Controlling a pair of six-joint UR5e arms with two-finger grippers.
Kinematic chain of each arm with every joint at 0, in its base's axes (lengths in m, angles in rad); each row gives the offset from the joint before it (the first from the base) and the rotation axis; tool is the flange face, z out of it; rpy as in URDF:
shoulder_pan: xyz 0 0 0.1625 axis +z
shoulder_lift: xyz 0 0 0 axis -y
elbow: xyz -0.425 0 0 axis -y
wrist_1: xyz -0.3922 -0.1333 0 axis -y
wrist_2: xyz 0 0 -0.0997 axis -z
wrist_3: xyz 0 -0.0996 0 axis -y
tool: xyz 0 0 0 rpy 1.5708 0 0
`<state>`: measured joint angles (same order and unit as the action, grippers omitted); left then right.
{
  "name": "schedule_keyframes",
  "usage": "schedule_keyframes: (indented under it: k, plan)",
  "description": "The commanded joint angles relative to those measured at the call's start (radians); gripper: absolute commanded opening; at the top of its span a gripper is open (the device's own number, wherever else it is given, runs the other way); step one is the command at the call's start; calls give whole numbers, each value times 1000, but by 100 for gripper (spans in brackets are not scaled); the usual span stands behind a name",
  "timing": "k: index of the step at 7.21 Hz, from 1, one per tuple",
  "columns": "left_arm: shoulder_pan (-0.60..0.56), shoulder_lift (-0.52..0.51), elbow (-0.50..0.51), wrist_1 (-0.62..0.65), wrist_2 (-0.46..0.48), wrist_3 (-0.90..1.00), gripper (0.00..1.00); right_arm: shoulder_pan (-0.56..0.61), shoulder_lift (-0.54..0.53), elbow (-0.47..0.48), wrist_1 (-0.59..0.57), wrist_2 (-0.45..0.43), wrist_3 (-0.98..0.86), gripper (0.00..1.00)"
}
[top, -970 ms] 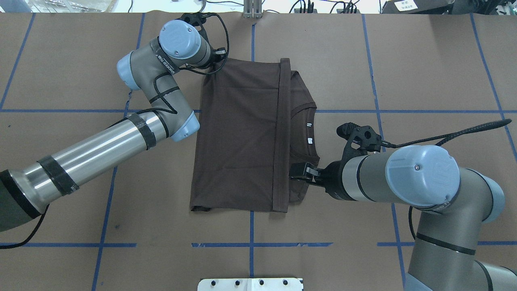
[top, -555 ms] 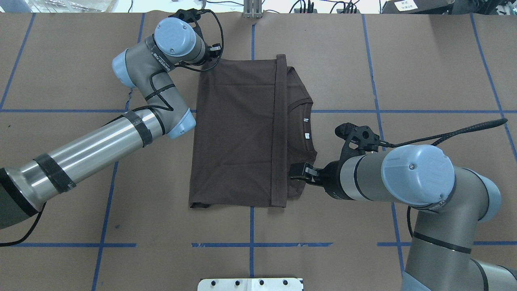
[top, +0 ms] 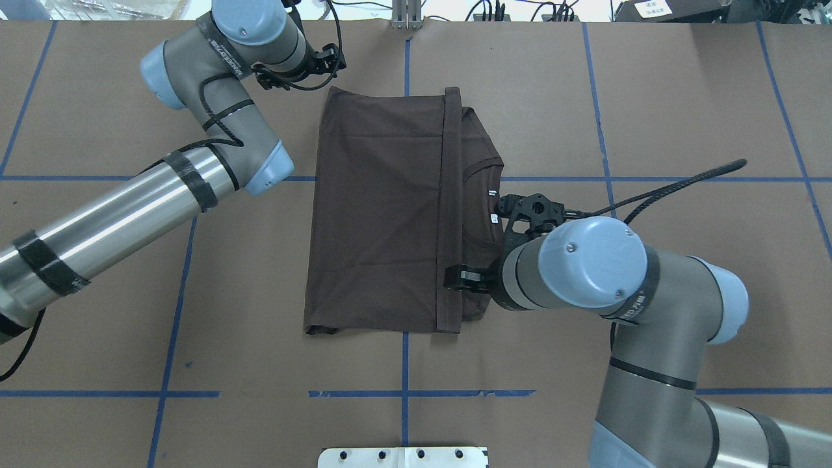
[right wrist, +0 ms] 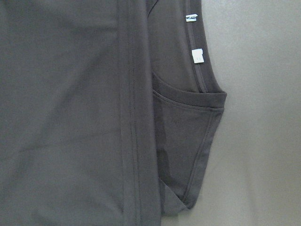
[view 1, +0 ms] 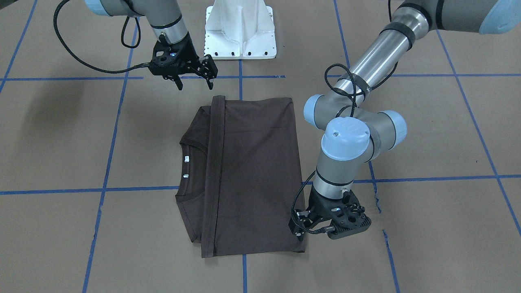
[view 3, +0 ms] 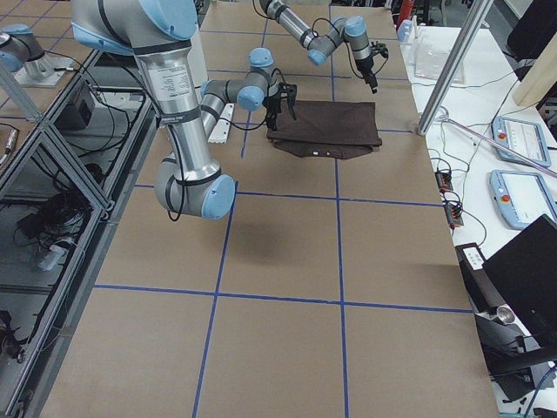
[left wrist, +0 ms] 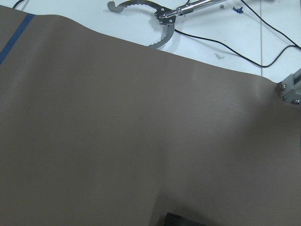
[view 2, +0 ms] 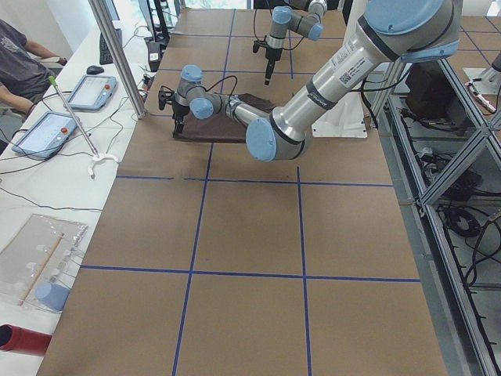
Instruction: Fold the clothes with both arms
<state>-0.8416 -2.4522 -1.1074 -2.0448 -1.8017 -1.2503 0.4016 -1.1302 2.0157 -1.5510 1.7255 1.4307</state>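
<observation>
The dark brown T-shirt (top: pixel 383 208) is laid folded flat, collar (right wrist: pixel 188 99) exposed, on a brown table (top: pixel 682 97) gridded with blue tape. Above the shirt, the right gripper (view 1: pixel 194 83) is held spread; the left gripper (view 1: pixel 299 224) at its corner is spread too.

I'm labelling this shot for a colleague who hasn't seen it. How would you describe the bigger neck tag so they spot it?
On the brown table lies a folded dark T-shirt; find its collar, showing beside the turned-over hem band. Inside the collar, the bigger tag is white, squarer than the smaller tag, and nearer the right gripper.
</observation>
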Motion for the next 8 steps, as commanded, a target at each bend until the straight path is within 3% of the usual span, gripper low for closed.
schedule_keyframes:
  k: [1, 2, 3, 5, 8]
  plan:
    - [-5, 172, -397, 250, -45, 78, 100, -9, 125, -108, -134, -10, -105, 100]
    - [-1, 229, -527, 320, -48, 109, 100, -27, 159, -173, -147, -24, -122, 100]
    - [7, 257, -589, 346, -70, 109, 100, -33, 209, -251, -147, -21, -153, 100]
    - [13, 272, -600, 344, -91, 106, 100, -35, 312, -412, -182, 5, -156, 100]
    - [33, 274, -591, 339, -91, 100, 100, -53, 316, -405, -318, 19, -219, 100]
